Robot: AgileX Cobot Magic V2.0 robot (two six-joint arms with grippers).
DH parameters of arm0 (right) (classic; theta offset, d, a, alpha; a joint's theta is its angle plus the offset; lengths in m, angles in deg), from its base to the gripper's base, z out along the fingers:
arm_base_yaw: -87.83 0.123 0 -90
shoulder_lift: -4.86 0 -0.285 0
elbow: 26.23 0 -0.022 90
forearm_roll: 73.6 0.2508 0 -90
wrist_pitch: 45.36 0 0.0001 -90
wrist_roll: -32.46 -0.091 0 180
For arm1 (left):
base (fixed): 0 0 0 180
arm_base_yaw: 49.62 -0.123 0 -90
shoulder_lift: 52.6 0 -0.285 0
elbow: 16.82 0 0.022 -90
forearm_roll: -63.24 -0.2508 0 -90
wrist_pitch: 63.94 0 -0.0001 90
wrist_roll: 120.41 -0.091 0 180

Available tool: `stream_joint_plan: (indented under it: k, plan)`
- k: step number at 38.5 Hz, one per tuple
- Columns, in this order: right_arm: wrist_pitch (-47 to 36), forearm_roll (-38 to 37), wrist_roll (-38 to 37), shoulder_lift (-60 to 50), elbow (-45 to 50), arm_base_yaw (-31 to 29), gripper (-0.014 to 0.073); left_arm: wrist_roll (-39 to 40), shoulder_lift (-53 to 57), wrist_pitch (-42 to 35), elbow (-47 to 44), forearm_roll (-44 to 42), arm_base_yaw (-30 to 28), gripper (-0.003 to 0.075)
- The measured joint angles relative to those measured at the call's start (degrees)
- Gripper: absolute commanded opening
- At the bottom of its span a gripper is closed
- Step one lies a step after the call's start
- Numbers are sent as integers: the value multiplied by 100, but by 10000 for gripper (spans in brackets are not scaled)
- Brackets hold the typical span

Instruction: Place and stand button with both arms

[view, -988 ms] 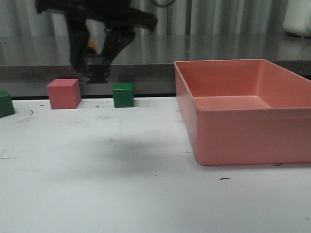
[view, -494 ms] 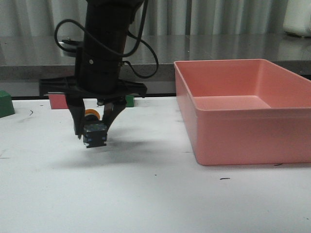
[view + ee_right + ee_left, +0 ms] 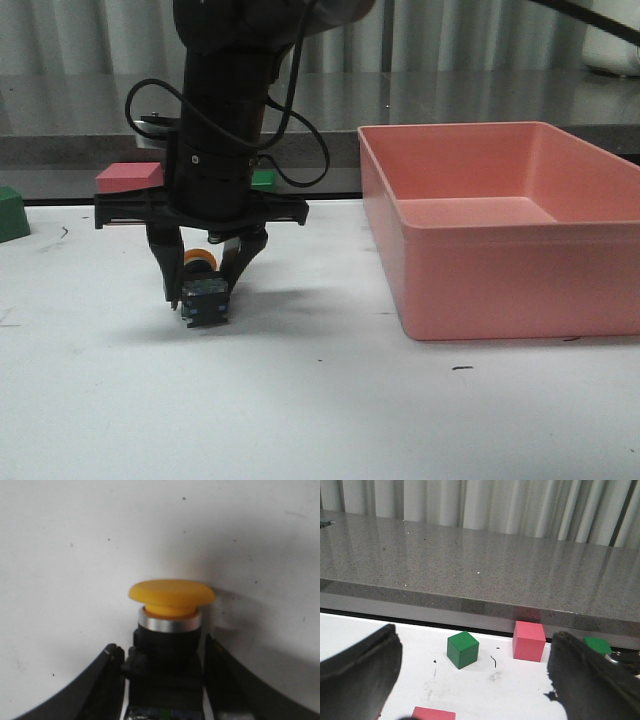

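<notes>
Dim indoor light, soft shadows on the table [image 3: 330, 410], glossy counter [image 3: 470, 565] reflections, blurred near foreground

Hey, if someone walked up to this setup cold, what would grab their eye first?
Probably the black right gripper hanging low over the white table left of centre, shut on the button, whose yellow cap shows in the middle of the right wrist view. Next, the big pink bin on the right, and the pink cube and green cube near the table's far edge.

Button [image 3: 204, 297] in right tool [image 3: 205, 290], low over table [image 3: 320, 400], left of bin [image 3: 500, 230]; cubes behind.
</notes>
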Motion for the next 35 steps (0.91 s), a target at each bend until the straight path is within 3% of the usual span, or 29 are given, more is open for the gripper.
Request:
stream_joint_plan:
  k: [4,20,33,35]
  plan:
    - [0,0,0,-38,0,0,421,0,0,0,0,0,0,564]
    - [227,0,0,-299,-40,0,403,0,0,0,0,0,0,564]
    - [506,10,222,-1212,-394,0,-69,0,0,0,0,0,0,564]
    - [560,10,225,-1271,-402,0,-62,0,0,0,0,0,0,564]
